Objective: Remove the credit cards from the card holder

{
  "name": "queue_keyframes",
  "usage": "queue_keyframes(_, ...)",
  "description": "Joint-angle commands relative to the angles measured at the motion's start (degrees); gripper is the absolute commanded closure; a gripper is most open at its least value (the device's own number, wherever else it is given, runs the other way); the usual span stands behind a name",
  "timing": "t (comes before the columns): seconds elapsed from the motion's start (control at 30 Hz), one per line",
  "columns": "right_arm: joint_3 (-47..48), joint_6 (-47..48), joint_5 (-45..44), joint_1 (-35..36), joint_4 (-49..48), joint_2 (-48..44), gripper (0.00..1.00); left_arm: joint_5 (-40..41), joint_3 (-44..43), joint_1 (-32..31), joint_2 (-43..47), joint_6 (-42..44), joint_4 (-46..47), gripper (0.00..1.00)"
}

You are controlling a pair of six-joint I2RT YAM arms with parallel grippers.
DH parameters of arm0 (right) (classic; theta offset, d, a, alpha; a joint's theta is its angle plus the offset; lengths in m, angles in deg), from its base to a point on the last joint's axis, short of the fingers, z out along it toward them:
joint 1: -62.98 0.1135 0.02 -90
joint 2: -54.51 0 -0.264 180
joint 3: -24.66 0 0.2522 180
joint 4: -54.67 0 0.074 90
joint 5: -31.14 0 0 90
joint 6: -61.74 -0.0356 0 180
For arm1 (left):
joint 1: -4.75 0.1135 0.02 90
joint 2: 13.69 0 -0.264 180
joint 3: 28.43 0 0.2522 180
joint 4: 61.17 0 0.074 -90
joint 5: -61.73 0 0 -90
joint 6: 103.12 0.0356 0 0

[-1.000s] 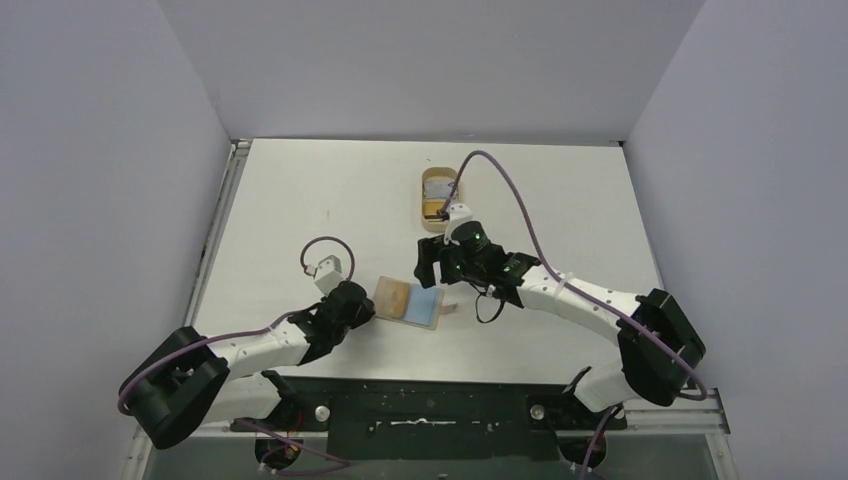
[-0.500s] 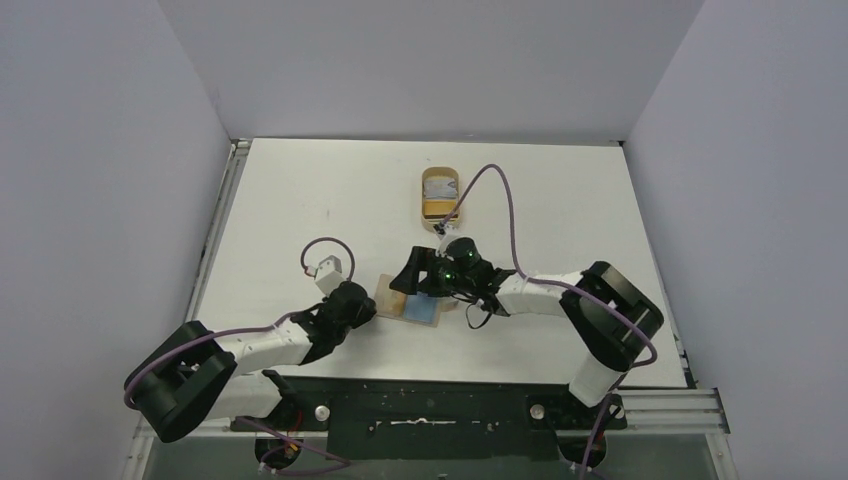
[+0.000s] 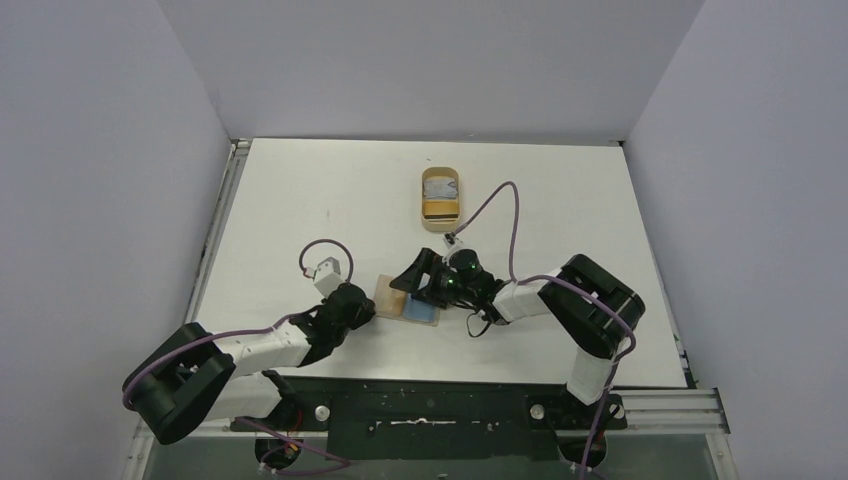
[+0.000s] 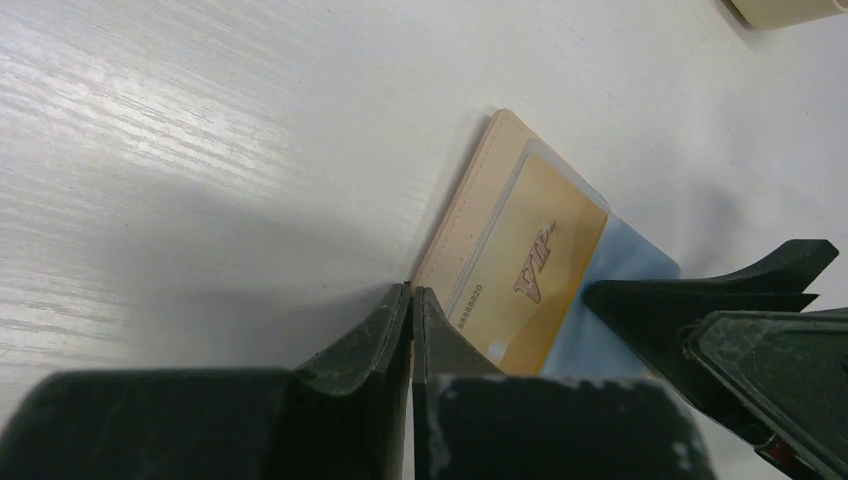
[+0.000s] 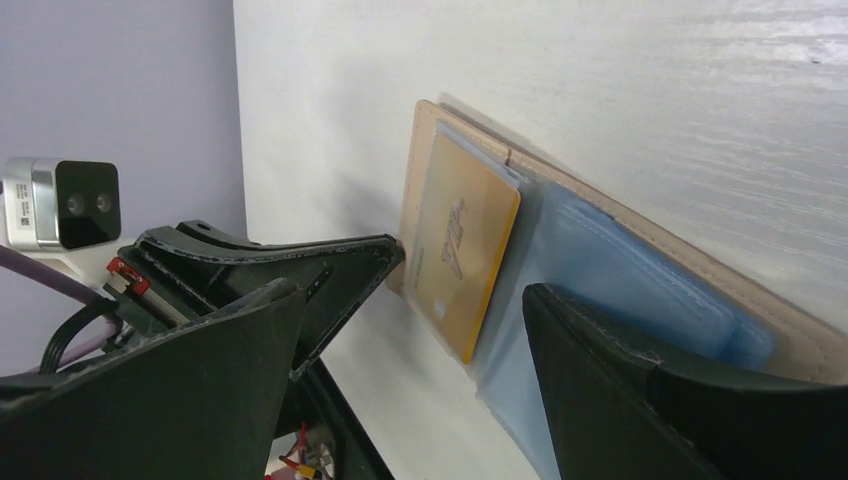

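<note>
card holder (image 3: 387, 297): 3 o'clock half hidden under right gripper (image 3: 410, 290) in top view.
light blue card (image 4: 628, 257): 12 o'clock part covered by that gripper's black finger.
dish (image 3: 440, 224): contents too small to tell.

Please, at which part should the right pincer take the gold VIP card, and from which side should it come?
Probably the long edge of the gold plastic VIP card nearest the light blue card, approached from the robot's right. That edge seems slightly raised and free, while the shut left pincer presses on the beige flat card holder at the opposite edge.
</note>
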Motion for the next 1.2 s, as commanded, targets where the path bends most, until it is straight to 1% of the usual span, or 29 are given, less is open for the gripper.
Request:
queue_keyframes(0.0,1.59,-2.32,-1.80,-0.16,-3.81,3.30,0.16,1.57,0.01,-0.28,0.85,0.39,1.57,1.00)
queue_keyframes(0.27,3.36,-3.42,-2.35,1.16,-3.69,6.41,0.16,1.25,0.16,-0.22,0.95,0.35,1.75,1.00)
queue_keyframes(0.53,6.47,-2.95,-2.30,3.20,-1.33,6.38,0.16,1.24,0.32,-0.26,0.89,0.31,2.05,1.00)
queue_keyframes(0.63,6.71,-2.62,-1.29,3.58,-2.89,6.12,0.16,1.20,0.34,-0.20,0.67,0.31,2.10,1.00)
queue_keyframes(0.8,6.32,-2.24,1.38,3.99,-8.37,6.47,0.16,1.07,0.50,-0.28,0.58,0.27,2.41,1.00)
queue_keyframes(0.9,6.75,-2.31,1.38,4.20,-8.49,7.39,0.17,1.02,0.61,-0.22,0.79,0.15,2.43,1.00)
queue_keyframes(0.97,6.80,-2.81,1.31,4.44,-9.39,8.28,0.19,1.00,0.69,-0.20,1.01,0.13,2.45,1.00)
queue_keyframes(1.1,7.23,-4.47,1.69,4.85,-12.11,10.44,0.28,1.03,0.87,-0.20,1.24,0.10,2.32,1.00)
queue_keyframes(1.17,7.47,-4.87,2.00,5.24,-13.04,11.29,0.30,1.01,0.95,-0.27,1.32,0.05,2.37,1.00)
